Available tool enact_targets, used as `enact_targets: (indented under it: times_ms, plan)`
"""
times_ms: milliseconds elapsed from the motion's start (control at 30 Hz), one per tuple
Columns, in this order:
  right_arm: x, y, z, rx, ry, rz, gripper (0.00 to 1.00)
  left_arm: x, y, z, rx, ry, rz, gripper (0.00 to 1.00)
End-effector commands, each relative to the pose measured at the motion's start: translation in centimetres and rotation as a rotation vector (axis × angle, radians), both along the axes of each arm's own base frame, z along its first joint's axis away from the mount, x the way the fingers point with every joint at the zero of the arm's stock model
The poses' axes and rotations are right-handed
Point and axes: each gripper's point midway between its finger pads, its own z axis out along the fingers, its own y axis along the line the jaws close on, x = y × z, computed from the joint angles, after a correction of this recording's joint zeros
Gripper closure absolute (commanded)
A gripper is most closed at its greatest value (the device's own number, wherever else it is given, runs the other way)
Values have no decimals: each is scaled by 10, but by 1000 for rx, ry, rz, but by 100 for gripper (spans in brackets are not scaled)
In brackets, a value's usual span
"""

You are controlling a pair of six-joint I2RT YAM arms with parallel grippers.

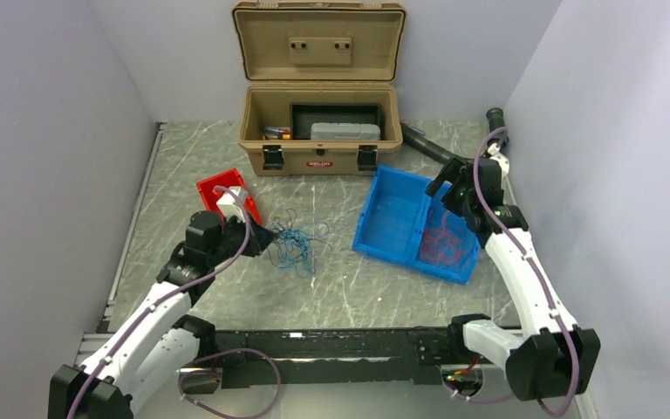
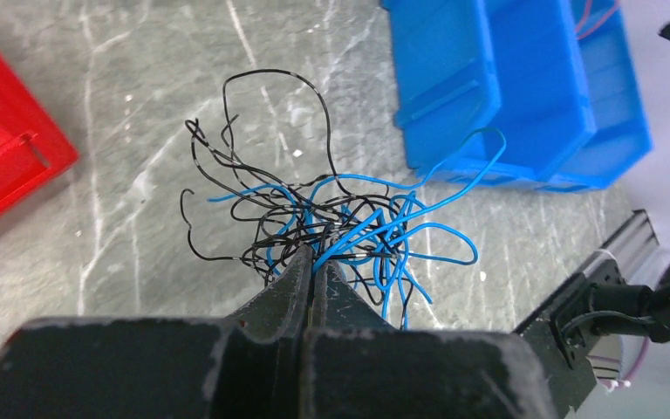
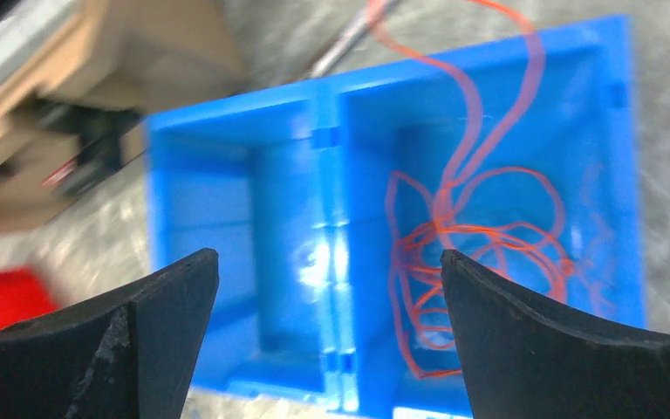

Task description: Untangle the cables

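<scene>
Grey marbled table (image 1: pixel 358 297), open tan toolbox (image 1: pixel 318 122) at its back, blue bin (image 1: pixel 393 218) with red-orange cables (image 3: pixel 480 253) in its right compartment (view blurred), right gripper (image 3: pixel 327 262) above it, fingers wide apart, left gripper (image 2: pixel 317 255) pinched on tangled blue and black cables (image 2: pixel 349 218) held up above the table left of the bin

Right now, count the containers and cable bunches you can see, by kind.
Blue bin: 1
Red bin: 1
Tan toolbox: 1
Blue-and-black cable tangle: 1
Red cable bunch, inside the blue bin: 1
Total: 5
</scene>
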Motion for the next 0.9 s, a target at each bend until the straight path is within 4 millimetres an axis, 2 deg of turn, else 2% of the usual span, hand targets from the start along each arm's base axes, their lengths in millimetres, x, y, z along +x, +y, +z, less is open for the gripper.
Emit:
enact_targets:
  times_ms: [0,133,267,367,467,600,767,867]
  plan:
    - [4,65,65,85,-228,368,0,-2,-24,25,-97,-92,-136,100]
    - [-2,117,72,49,-215,556,1,-7,-36,31,-123,-109,-212,100]
    - [-14,185,68,79,-214,799,3,-14,-44,38,-146,-130,-276,100]
    - [-23,216,60,92,-217,890,4,-18,-47,45,-176,-119,-284,100]
    - [-27,236,51,90,-211,939,5,-16,-42,43,-183,-74,-231,100]
    - [-37,255,38,107,-203,989,5,-5,-25,26,-93,-4,-109,100]
    - [-51,271,19,127,-173,1024,5,-4,-18,14,-61,40,-64,100]
    - [-56,276,9,126,-162,1023,6,-6,-17,13,-75,51,-53,96]
